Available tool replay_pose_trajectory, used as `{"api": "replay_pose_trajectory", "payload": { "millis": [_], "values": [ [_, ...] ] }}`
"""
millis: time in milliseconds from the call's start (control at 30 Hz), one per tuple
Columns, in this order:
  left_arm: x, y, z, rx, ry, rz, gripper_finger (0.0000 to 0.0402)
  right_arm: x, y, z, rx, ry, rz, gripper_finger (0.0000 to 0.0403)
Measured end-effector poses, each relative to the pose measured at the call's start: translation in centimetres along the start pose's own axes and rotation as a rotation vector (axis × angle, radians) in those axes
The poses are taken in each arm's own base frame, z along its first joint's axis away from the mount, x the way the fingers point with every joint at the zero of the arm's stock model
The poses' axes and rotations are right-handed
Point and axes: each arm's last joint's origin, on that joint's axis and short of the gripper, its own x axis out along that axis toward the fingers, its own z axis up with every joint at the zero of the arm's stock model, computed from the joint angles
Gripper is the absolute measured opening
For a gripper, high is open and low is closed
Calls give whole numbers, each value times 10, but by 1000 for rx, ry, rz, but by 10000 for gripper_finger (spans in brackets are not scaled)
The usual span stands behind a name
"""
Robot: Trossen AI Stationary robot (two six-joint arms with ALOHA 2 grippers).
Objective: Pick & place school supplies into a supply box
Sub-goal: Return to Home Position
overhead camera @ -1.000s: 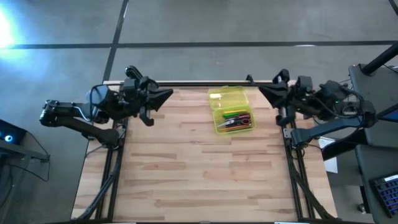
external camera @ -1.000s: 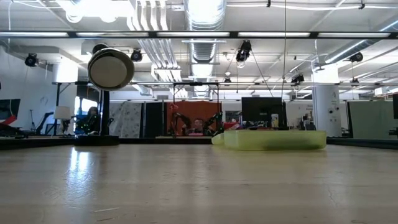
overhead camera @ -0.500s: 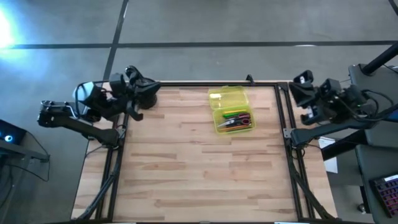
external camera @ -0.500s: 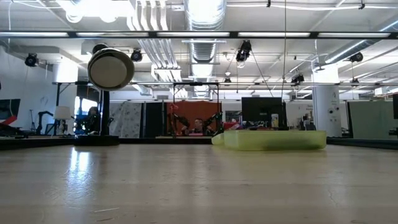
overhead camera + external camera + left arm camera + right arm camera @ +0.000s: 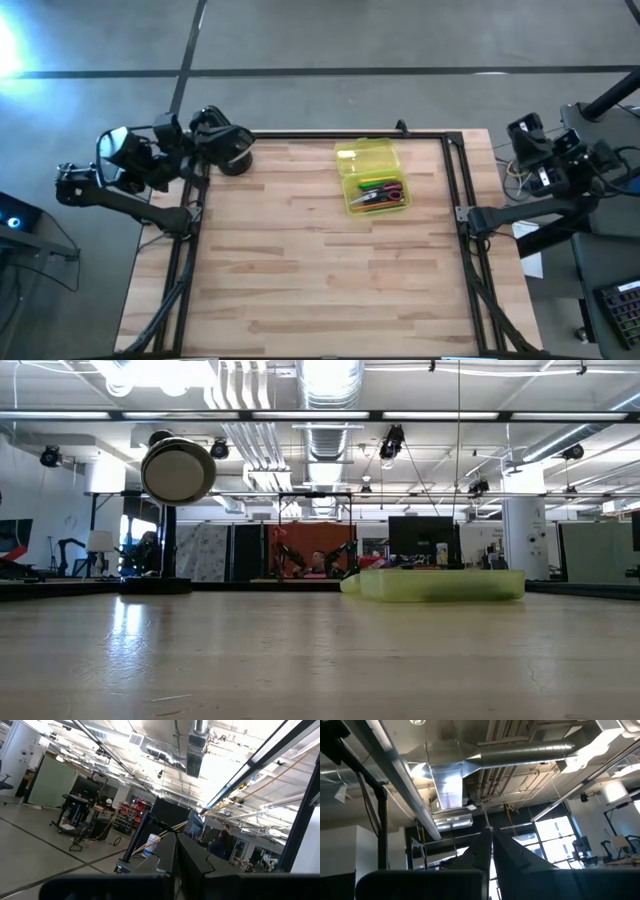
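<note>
The yellow-green supply box [image 5: 371, 176] stands on the far middle of the wooden table, its lid [image 5: 365, 155] folded open toward the far edge. School supplies [image 5: 380, 193] lie inside it, green and red pieces among them. In the low view the supply box [image 5: 441, 583] shows as a low translucent shape. My left gripper [image 5: 176, 836] is shut and empty, raised over the table's far left corner [image 5: 232, 138]. My right gripper [image 5: 490, 832] is shut and empty, beyond the table's right edge [image 5: 522, 130]. Both point upward into the room.
A black round stand [image 5: 178, 470] rises at the table's far left corner, close under my left gripper. A black frame rail [image 5: 460, 190] runs along the right edge. Bare wood [image 5: 320, 280] stretches from the box to the near edge.
Both arms have drawn back from the box. My left gripper has gone toward the table's left edge. My right gripper has gone past the right edge and off the table, tipping upward. Both stayed shut. The box and its contents have kept still.
</note>
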Motion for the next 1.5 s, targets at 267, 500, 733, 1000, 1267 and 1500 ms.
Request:
{"api": "replay_pose_trajectory", "payload": {
  "millis": [267,500,733,1000,1267,1500],
  "values": [
    [-17,8,1,16,-17,13,0,-38,-14,-4,27,-73,-35,8],
    [-48,30,-21,-33,-55,102,0,-47,-18,-12,20,-73,-77,8],
    [-85,55,-48,-125,-209,103,0,-48,-19,-14,19,-77,-76,8],
    [-119,83,-94,-245,-256,100,0,-47,-18,-22,36,-55,-55,8],
    [-140,107,-141,-387,-276,131,0,-48,-18,-21,42,-63,-49,8],
    [-149,119,-167,-442,-321,168,0,-48,-18,-20,53,-67,-46,8]
  ]
}}
